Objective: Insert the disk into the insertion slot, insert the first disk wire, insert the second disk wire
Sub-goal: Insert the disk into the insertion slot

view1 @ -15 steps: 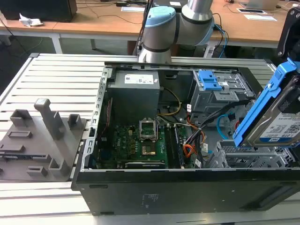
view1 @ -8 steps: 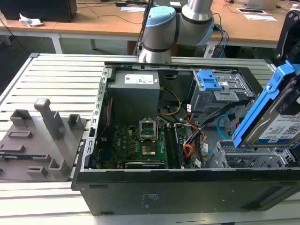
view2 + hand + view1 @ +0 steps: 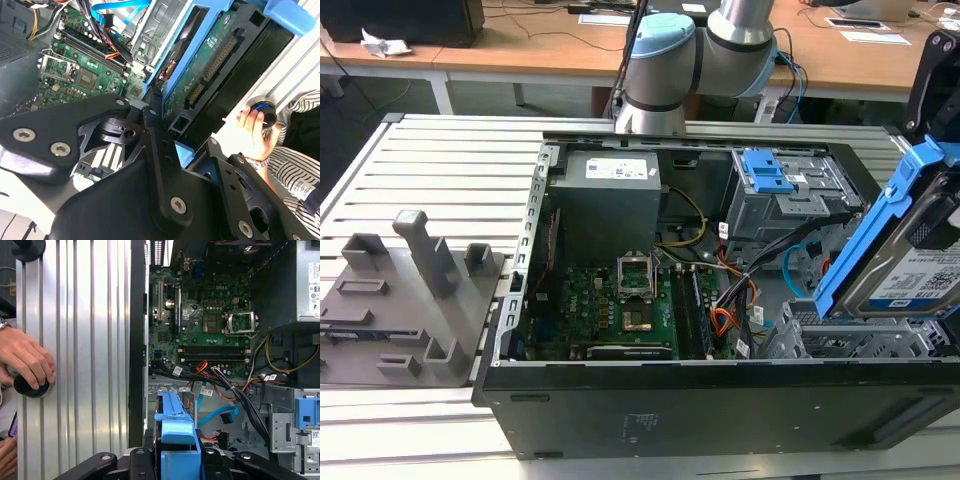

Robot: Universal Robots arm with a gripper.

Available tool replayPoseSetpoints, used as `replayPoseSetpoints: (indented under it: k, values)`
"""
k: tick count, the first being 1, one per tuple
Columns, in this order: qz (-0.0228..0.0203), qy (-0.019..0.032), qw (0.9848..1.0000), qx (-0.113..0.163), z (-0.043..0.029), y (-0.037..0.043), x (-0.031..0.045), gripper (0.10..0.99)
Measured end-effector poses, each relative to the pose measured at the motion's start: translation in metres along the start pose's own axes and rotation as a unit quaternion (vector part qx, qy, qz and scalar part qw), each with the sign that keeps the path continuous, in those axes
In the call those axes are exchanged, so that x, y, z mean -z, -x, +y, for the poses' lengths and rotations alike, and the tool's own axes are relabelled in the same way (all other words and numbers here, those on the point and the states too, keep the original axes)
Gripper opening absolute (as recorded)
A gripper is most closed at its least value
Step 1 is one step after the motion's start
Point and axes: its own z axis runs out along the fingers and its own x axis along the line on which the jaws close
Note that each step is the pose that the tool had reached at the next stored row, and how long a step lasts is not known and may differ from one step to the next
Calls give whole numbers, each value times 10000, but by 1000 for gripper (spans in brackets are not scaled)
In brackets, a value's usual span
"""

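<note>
My gripper [image 3: 932, 215] is shut on the disk [image 3: 910, 265], a hard drive in a blue carrier, and holds it tilted above the open computer case at the exterior view's right. Just below it lies the insertion slot [image 3: 840, 345], a low silver perforated cage. In the second wrist view the disk's green board [image 3: 210, 75] sits between black fingers [image 3: 150, 125]. In the first wrist view the blue carrier [image 3: 175, 435] stands between the fingers. The first disk wire [image 3: 721, 321] [image 3: 202, 366], red-orange, lies beside the motherboard. The second disk wire [image 3: 798, 255] [image 3: 220, 415], light blue, loops loose near the cages.
A taller grey cage with a blue latch [image 3: 770, 185] stands behind the slot. The motherboard [image 3: 620, 300] covers part of the case floor. A person's hand [image 3: 25, 357] rests on a dark knob [image 3: 30, 385] on the ribbed metal table [image 3: 85, 340]. Grey fixtures [image 3: 410, 290] stand at the exterior view's left.
</note>
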Motion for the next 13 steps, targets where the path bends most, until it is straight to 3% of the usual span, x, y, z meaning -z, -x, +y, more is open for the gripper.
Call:
replayPoseSetpoints:
  k: [13]
  values:
    - [0, 0, 10000, 0, -5, 0, -112, 365]
